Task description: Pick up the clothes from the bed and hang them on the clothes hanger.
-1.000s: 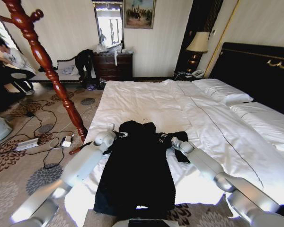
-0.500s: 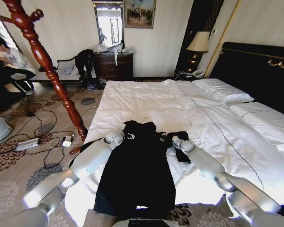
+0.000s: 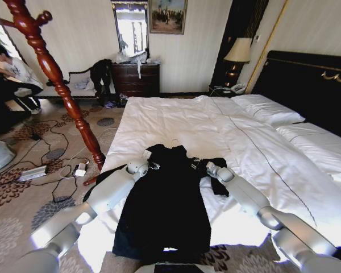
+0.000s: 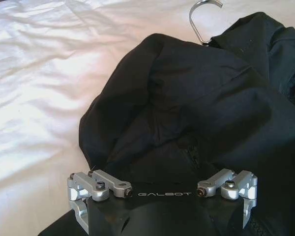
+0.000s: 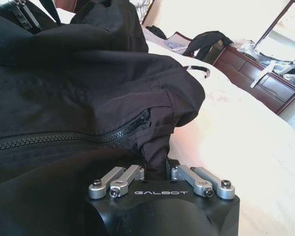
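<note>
The clothes, a long black coat (image 3: 165,199), lie flat on the bed (image 3: 176,116) near its foot, collar toward the far wall. The clothes hanger's thin metal hook (image 4: 202,19) sticks out of the collar; its body is hidden inside the coat. The same hook (image 5: 199,71) shows past the coat's fold (image 5: 88,73). My left gripper (image 3: 152,165) is open over the coat's left shoulder (image 4: 187,98). At the other shoulder, my right gripper (image 3: 195,165) is shut on a bunched fold of the coat (image 5: 155,152).
A carved wooden coat stand (image 3: 51,74) leans up beside the bed's left side. Cables and a power strip (image 3: 34,172) lie on the patterned carpet. A bench with a dark garment (image 3: 100,71), a dresser (image 3: 136,79) and a lamp (image 3: 237,51) stand at the far wall.
My left gripper has moved slightly down and right, over the coat's left shoulder by the collar. The right gripper and the coat have stayed where they were.
</note>
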`<state>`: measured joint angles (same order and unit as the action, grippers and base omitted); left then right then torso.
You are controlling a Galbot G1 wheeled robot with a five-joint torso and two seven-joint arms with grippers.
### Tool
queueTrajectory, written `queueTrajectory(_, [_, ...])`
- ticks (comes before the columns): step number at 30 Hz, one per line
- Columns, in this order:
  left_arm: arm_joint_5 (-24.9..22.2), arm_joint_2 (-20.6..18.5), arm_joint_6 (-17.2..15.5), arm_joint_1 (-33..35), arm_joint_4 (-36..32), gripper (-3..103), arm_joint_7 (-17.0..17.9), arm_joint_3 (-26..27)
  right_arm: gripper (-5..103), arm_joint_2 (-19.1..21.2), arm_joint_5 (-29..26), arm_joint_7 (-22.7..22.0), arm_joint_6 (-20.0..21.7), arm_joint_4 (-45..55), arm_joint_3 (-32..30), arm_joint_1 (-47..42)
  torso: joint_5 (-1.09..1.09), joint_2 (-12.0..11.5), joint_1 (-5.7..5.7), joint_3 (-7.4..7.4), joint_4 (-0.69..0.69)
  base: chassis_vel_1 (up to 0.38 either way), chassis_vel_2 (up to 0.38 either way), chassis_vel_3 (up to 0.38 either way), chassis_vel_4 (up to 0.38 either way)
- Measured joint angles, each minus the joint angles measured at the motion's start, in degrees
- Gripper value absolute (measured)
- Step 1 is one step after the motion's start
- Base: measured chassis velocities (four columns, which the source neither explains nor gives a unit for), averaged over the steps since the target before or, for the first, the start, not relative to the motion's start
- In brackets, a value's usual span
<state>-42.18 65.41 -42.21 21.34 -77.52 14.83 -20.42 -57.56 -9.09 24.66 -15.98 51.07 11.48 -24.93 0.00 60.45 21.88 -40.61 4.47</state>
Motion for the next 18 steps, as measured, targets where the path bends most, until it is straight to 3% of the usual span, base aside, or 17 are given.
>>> queueTrajectory(3, [3.1,0.2,0.6,-0.2,2.9,100,-1.8,-0.2,18,0.5,-1.1,0.0,-0.4,0.9,-0.3,-0.7,0.00,0.0,0.00,0.00,-0.01,0.000,0.000,0.000,0.000])
queueTrajectory(8, [4.3,1.0,1.7,0.1,4.9,102,-2.3,0.1,18,1.1,-3.4,1.3,-1.4,1.7,-0.3,-1.0,0.00,0.0,-0.01,0.00,0.01,0.000,0.000,0.000,0.000])
queueTrajectory(13, [4.5,1.7,2.3,-0.1,6.6,88,-2.5,0.3,18,1.5,-4.9,2.7,-2.5,2.0,-0.3,-1.0,0.00,0.0,-0.01,0.00,0.00,0.000,0.000,0.000,0.000])
queueTrajectory(14, [4.6,1.9,2.6,-0.1,6.9,76,-2.9,0.4,18,1.5,-5.2,3.1,-2.8,2.1,-0.3,-1.1,0.00,0.0,-0.02,0.00,-0.01,0.000,0.000,0.000,0.000])
queueTrajectory(16, [4.7,2.0,3.0,-0.2,7.0,76,-3.2,0.4,18,1.5,-5.5,3.5,-3.0,2.3,-0.3,-1.1,0.00,0.0,-0.01,0.01,0.00,0.000,0.000,0.000,0.000])
queueTrajectory(18, [5.0,2.0,3.3,-0.2,7.3,66,-3.2,0.4,18,1.6,-5.7,3.7,-3.3,2.5,-0.3,-1.3,0.00,0.0,-0.01,0.00,0.00,0.000,0.000,0.000,0.000])
